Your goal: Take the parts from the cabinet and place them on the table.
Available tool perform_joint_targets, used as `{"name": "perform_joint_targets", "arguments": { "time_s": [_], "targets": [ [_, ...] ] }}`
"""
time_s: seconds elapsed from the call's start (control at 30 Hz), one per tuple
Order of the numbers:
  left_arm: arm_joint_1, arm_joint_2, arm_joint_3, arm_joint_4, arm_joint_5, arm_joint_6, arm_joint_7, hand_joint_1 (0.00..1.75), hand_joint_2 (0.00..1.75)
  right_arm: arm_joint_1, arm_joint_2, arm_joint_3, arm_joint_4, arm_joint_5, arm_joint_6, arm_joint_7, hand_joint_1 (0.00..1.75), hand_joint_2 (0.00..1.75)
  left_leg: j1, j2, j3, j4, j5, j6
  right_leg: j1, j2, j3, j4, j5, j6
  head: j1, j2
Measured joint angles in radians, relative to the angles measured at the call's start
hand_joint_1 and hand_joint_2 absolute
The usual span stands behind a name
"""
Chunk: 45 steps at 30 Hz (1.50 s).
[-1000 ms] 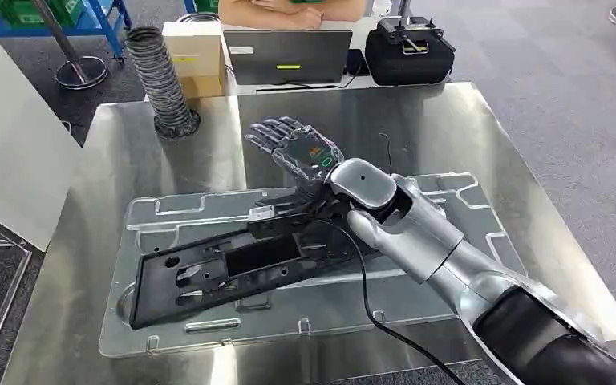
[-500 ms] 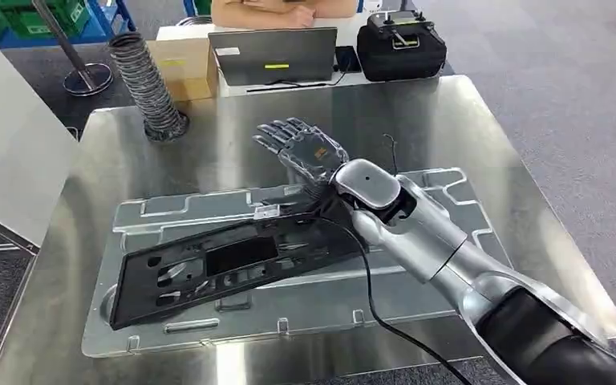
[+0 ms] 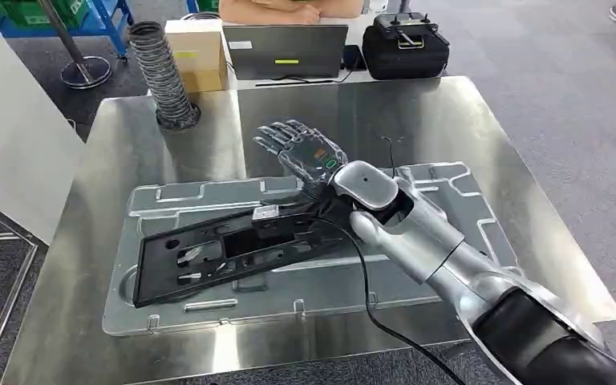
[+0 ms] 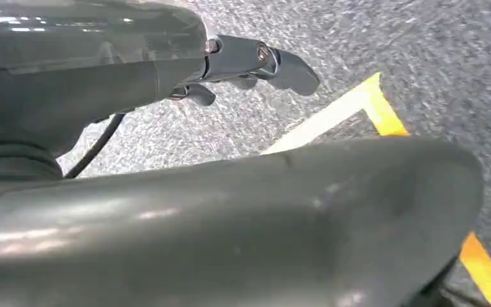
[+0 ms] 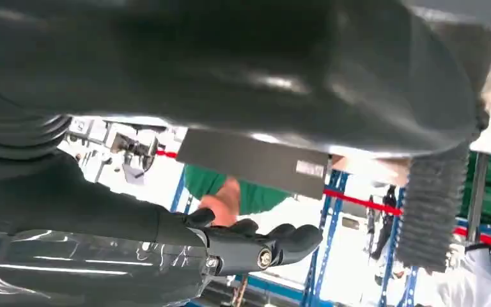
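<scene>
A long black plastic part [image 3: 237, 250] with several cut-outs lies flat in a clear moulded tray [image 3: 289, 309] on the steel table [image 3: 441, 120]. My right hand [image 3: 301, 152] hovers just beyond the part's right end, fingers stretched out and spread, holding nothing; my silver forearm crosses the tray's right side. In the right wrist view the same fingers [image 5: 275, 246] reach out straight with nothing in them. My left hand [image 4: 256, 61] hangs over grey carpet with a yellow floor line, its fingers extended and holding nothing.
At the table's far edge stand a corrugated grey hose [image 3: 163, 76], a cardboard box [image 3: 200, 52], a laptop [image 3: 285, 52] and a black case [image 3: 405, 48]. A person's folded arms [image 3: 285, 8] rest behind them. A white cabinet [image 3: 8, 136] stands at left.
The whole picture sways left and back, so the camera moved. My right hand stays spread above the table beside the part's end; the part lies as before in the tray.
</scene>
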Motion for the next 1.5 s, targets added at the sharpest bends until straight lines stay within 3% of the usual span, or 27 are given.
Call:
{"name": "perform_joint_targets", "arguments": {
  "time_s": [0.07,0.1,0.13,0.3,0.33,0.37,0.43,0.47,0.5,0.53,0.6,0.63,0.67,0.7,0.8,0.83,0.93,0.97,1.0,1.07,1.13,1.2,1.3,1.33,1.4,1.47,1.5],
  "targets": [
    [0.001,0.000,0.000,0.000,0.000,0.000,0.000,0.00,0.00,0.000,0.000,0.000,0.002,0.000,0.000,0.000,0.00,0.00,0.001,-0.001,-0.020,0.011,0.008,-0.003,-0.005,0.000,0.073,-0.099,0.052,0.002,0.000,0.000],
    [0.001,0.000,0.000,0.000,0.000,-0.001,0.000,0.00,0.00,-0.002,0.000,0.000,0.002,0.000,0.000,0.000,0.00,0.00,0.002,-0.002,-0.030,0.019,0.011,-0.006,-0.007,-0.001,0.141,-0.203,0.087,0.002,0.000,0.000],
    [0.001,0.000,0.000,0.000,0.001,-0.001,0.000,0.00,0.00,-0.004,0.000,-0.002,0.002,0.000,-0.001,0.000,0.00,0.00,0.002,-0.003,-0.038,0.027,0.014,-0.010,-0.008,0.000,0.192,-0.291,0.085,-0.001,0.000,0.000],
    [0.005,0.000,0.000,0.000,0.003,-0.003,0.000,0.00,0.00,-0.006,0.006,-0.006,0.012,0.000,-0.007,0.000,0.00,0.00,-0.004,-0.007,-0.051,0.015,0.053,-0.047,0.000,0.003,0.170,-0.305,0.120,-0.037,0.000,0.000],
    [0.005,0.000,0.000,0.000,0.004,-0.003,0.000,0.00,0.00,-0.008,0.008,-0.006,0.014,0.000,-0.010,0.000,0.00,0.00,0.003,-0.007,-0.060,0.027,0.026,-0.048,-0.003,-0.004,0.163,-0.310,0.135,-0.045,0.000,0.000],
    [0.004,0.001,0.000,0.000,0.005,-0.003,0.000,0.00,0.00,-0.008,0.011,-0.006,0.016,0.001,-0.012,0.000,0.00,0.00,0.002,-0.005,-0.077,0.068,-0.036,-0.052,-0.004,-0.002,0.150,-0.314,0.148,-0.056,0.000,0.000],
    [0.004,0.001,0.000,0.000,0.005,-0.003,0.000,0.00,0.00,-0.007,0.016,-0.006,0.019,0.003,-0.014,-0.001,0.00,0.00,0.004,-0.004,-0.113,0.212,-0.151,-0.060,-0.002,-0.004,0.121,-0.314,0.171,-0.058,0.000,0.000],
    [0.003,0.001,0.000,0.000,0.005,-0.003,0.000,0.00,0.00,-0.007,0.016,-0.006,0.023,0.003,-0.014,-0.001,0.00,0.00,0.004,-0.004,-0.126,0.292,-0.186,-0.063,-0.001,-0.005,0.104,-0.313,0.184,-0.058,0.000,0.000],
    [0.003,0.001,0.000,0.000,0.006,-0.003,0.000,0.00,0.00,-0.006,0.017,-0.006,0.025,0.003,-0.014,-0.002,0.00,0.00,0.004,-0.004,-0.124,0.334,-0.186,-0.065,0.000,-0.006,0.088,-0.312,0.195,-0.057,0.000,0.000],
    [0.003,0.002,0.000,0.000,0.006,-0.003,0.000,0.00,0.00,-0.006,0.017,-0.006,0.027,0.003,-0.014,-0.002,0.00,0.00,0.004,-0.004,-0.103,0.332,-0.160,-0.064,0.001,-0.006,0.073,-0.311,0.207,-0.056,0.000,0.000],
    [0.003,0.003,0.000,0.000,0.010,-0.003,0.000,0.00,0.00,-0.007,0.017,-0.006,0.032,0.004,-0.014,-0.003,0.00,0.00,0.004,-0.004,-0.007,0.223,-0.088,-0.057,0.001,-0.007,0.046,-0.308,0.228,-0.052,0.000,0.000],
    [0.001,0.003,0.000,0.000,0.010,-0.003,0.000,0.00,0.00,-0.007,0.017,-0.006,0.032,0.005,-0.014,-0.003,0.00,0.00,0.004,-0.005,0.059,0.137,-0.080,-0.052,0.002,-0.006,0.036,-0.306,0.238,-0.048,0.000,0.000],
    [-0.001,0.004,0.000,0.000,0.010,-0.003,0.000,0.00,0.00,-0.008,0.019,-0.007,0.032,0.005,-0.015,-0.003,0.00,0.00,0.000,-0.006,0.119,0.042,-0.124,-0.045,0.004,-0.005,0.030,-0.305,0.248,-0.042,0.000,0.000],
    [-0.002,0.005,0.000,0.000,0.010,-0.002,-0.002,0.00,0.00,-0.008,0.020,-0.010,0.032,0.005,-0.016,-0.003,0.00,0.00,-0.004,-0.008,0.146,-0.008,-0.138,-0.039,0.005,-0.005,0.029,-0.307,0.257,-0.036,0.000,0.000],
    [0.001,0.005,0.000,0.000,0.011,-0.002,-0.003,0.00,0.00,-0.010,0.023,-0.009,0.034,0.006,-0.017,-0.003,0.00,0.00,-0.009,-0.007,0.127,-0.006,-0.111,-0.020,0.003,-0.005,0.033,-0.329,0.293,-0.016,0.000,0.000],
    [0.001,0.005,0.000,0.000,0.012,-0.002,-0.003,0.00,0.00,-0.010,0.022,-0.010,0.037,0.006,-0.017,-0.003,0.00,0.00,0.002,-0.001,0.118,-0.014,-0.093,-0.012,-0.001,-0.004,0.028,-0.325,0.281,-0.012,0.000,0.000],
    [0.001,0.005,0.000,0.000,0.012,-0.002,-0.003,0.00,0.00,-0.011,0.022,-0.010,0.042,0.006,-0.017,-0.003,0.00,0.00,-0.001,0.002,0.073,-0.012,-0.050,0.004,-0.002,-0.002,-0.023,-0.154,0.079,-0.001,0.000,0.000],
    [0.001,0.005,0.000,0.000,0.012,-0.002,-0.003,0.00,0.00,-0.010,0.022,-0.010,0.043,0.006,-0.017,-0.003,0.00,0.00,-0.002,0.002,0.055,-0.011,-0.037,0.004,-0.002,-0.002,-0.038,-0.076,0.043,0.002,0.000,0.000],
    [0.002,0.005,0.000,0.000,0.012,-0.003,-0.003,0.00,0.00,-0.009,0.022,-0.010,0.045,0.006,-0.016,-0.003,0.00,0.00,-0.002,0.003,0.036,-0.008,-0.025,0.003,-0.002,-0.002,-0.043,-0.015,0.041,0.004,0.000,0.000],
    [0.002,0.005,0.000,0.000,0.012,-0.003,-0.003,0.00,0.00,-0.008,0.022,-0.009,0.048,0.006,-0.016,-0.003,0.00,0.00,-0.002,0.003,-0.003,0.001,-0.002,0.000,-0.002,-0.002,0.000,-0.008,0.109,0.003,0.000,0.000],
    [0.002,0.005,0.000,0.000,0.012,-0.003,-0.003,0.00,0.00,-0.010,0.022,-0.009,0.048,0.006,-0.017,-0.003,0.00,0.00,-0.002,0.003,-0.036,0.013,0.016,-0.006,-0.001,-0.002,0.123,-0.153,0.145,-0.005,0.000,0.000],
    [0.002,0.005,0.000,0.000,0.012,-0.002,-0.003,0.00,0.00,-0.014,0.025,-0.011,0.046,0.006,-0.018,-0.003,0.00,0.00,-0.007,0.000,-0.051,0.024,0.028,-0.016,0.006,0.000,0.228,-0.323,0.067,-0.018,0.000,0.000],
    [0.003,0.005,0.000,0.000,0.012,-0.002,-0.003,0.00,0.00,-0.018,0.026,-0.013,0.047,0.006,-0.018,-0.003,0.00,0.00,-0.003,0.001,-0.053,0.004,0.065,-0.034,0.013,0.000,0.208,-0.314,0.097,-0.036,0.000,0.000],
    [0.005,0.005,0.000,0.000,0.013,-0.003,-0.003,0.00,0.00,-0.017,0.026,-0.013,0.048,0.006,-0.018,-0.003,0.00,0.00,-0.004,-0.001,-0.061,0.004,0.062,-0.041,-0.001,-0.005,0.199,-0.324,0.114,-0.047,0.000,0.000],
    [0.007,0.005,0.000,0.000,0.013,-0.003,-0.003,0.00,0.00,-0.019,0.028,-0.011,0.049,0.006,-0.017,-0.003,0.00,0.00,-0.001,-0.001,-0.091,0.078,-0.048,-0.047,0.001,-0.009,0.169,-0.325,0.141,-0.061,0.000,0.000],
    [0.006,0.006,0.000,0.000,0.015,-0.005,-0.004,0.00,0.00,-0.019,0.030,-0.011,0.050,0.006,-0.017,-0.003,0.00,0.00,0.002,-0.001,-0.127,0.233,-0.162,-0.055,0.003,-0.009,0.135,-0.324,0.168,-0.062,0.000,0.000],
    [0.006,0.006,0.000,0.000,0.015,-0.006,-0.005,0.00,0.00,-0.018,0.030,-0.009,0.051,0.006,-0.018,-0.003,0.00,0.00,0.002,-0.001,-0.132,0.299,-0.177,-0.058,0.003,-0.009,0.117,-0.323,0.182,-0.060,0.000,0.000]
  ]
}}
